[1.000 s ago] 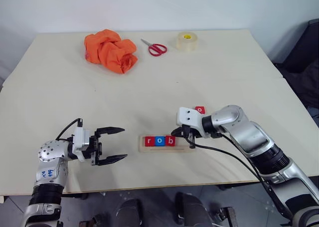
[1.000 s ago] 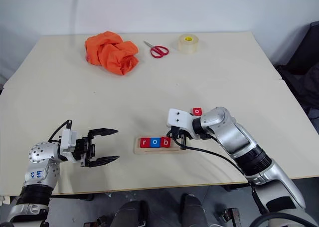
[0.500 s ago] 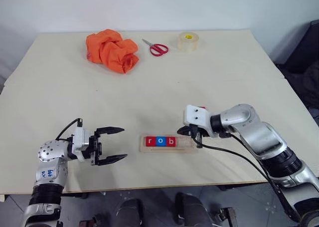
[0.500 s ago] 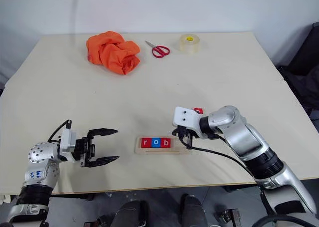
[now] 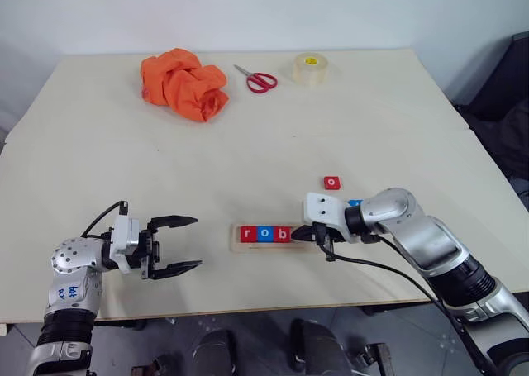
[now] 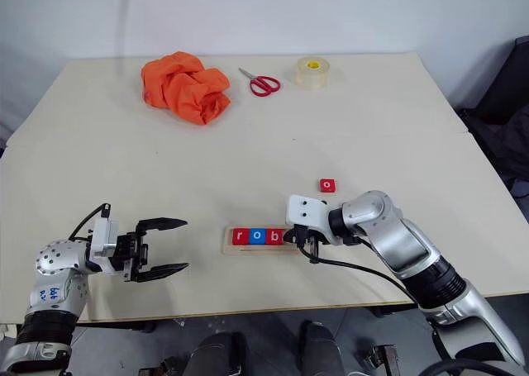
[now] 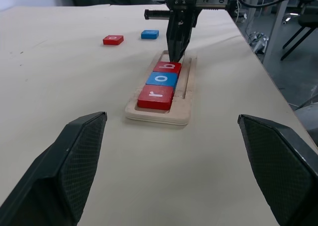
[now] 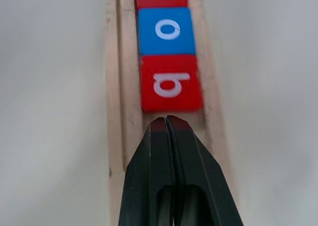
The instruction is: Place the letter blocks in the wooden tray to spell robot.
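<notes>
the wooden tray [image 5: 275, 238] is a narrow pale strip lying crosswise near the front edge of the table [image 5: 248, 145], with a thin groove along one long side and a shallow bed that holds three letter blocks pressed side by side: a red r block [image 5: 247, 234], a blue o block [image 5: 264, 234] and a red b block [image 5: 282, 234], each a flat square with a white lowercase letter. the right end of the tray bed is bare wood. the right gripper [image 5: 316, 234] has its two black fingers pinched together with nothing between them, their tip down in the tray bed just beside the b block; the right wrist view shows the tip right at the block's edge. the left gripper [image 5: 183, 245] hangs left of the tray, well apart from it, its fingers spread wide and holding nothing, pointing toward the tray. just behind the right gripper a loose blue block [image 7: 149, 34] lies on the table, and a little farther back a loose red o block [image 5: 331, 182], both apart from the tray. that makes five blocks: three red and two blue. the middle of the table is a broad bare stretch. at the far edge lie one crumpled orange cloth [image 5: 183, 84], one pair of red scissors [image 5: 257, 79] and one roll of clear tape [image 5: 310, 68], spaced from one another.
</notes>
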Robot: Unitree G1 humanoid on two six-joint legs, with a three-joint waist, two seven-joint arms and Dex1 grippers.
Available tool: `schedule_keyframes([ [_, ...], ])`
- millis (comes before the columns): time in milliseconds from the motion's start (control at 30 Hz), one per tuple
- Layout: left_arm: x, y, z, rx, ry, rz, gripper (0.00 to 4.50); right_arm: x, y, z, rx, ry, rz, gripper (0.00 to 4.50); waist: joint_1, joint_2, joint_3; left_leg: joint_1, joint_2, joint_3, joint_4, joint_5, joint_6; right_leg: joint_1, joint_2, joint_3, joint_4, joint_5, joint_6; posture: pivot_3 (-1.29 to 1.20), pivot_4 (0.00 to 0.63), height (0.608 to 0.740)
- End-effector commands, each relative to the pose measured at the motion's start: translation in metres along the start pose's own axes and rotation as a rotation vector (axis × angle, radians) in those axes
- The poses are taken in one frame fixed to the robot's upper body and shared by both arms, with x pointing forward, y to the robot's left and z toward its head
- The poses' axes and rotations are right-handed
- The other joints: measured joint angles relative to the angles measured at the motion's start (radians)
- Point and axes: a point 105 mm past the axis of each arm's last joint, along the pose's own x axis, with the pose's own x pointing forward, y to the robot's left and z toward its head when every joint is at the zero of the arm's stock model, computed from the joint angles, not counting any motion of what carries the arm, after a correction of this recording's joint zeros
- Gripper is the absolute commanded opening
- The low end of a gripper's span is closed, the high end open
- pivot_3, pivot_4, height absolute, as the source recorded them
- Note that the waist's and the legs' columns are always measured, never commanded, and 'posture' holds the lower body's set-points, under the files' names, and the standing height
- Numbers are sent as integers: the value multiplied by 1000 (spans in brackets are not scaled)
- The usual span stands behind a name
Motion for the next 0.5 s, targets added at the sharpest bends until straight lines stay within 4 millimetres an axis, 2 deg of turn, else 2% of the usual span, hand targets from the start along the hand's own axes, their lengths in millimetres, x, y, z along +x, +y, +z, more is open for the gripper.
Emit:
schedule_keyframes([
  [33, -2, 0, 8, 39, -11, 12, 4500, 4, -3, 7, -49, -11, -2, 33, 0, 0, 0, 0, 0, 0, 0, 0, 0, 0, 0, 0, 0, 0, 0, 0, 150, 740],
  [300, 4, 0, 8, 41, -19, 15, 4500, 7, -11, 14, -64, -27, -24, 33, -1, 0, 0, 0, 0, 0, 0, 0, 0, 0, 0, 0, 0, 0, 0, 0, 150, 740],
  [500, 4, 3, 8, 43, -24, 8, 4500, -19, -20, 12, -70, -4, -92, 33, 2, 0, 0, 0, 0, 0, 0, 0, 0, 0, 0, 0, 0, 0, 0, 0, 150, 740],
])
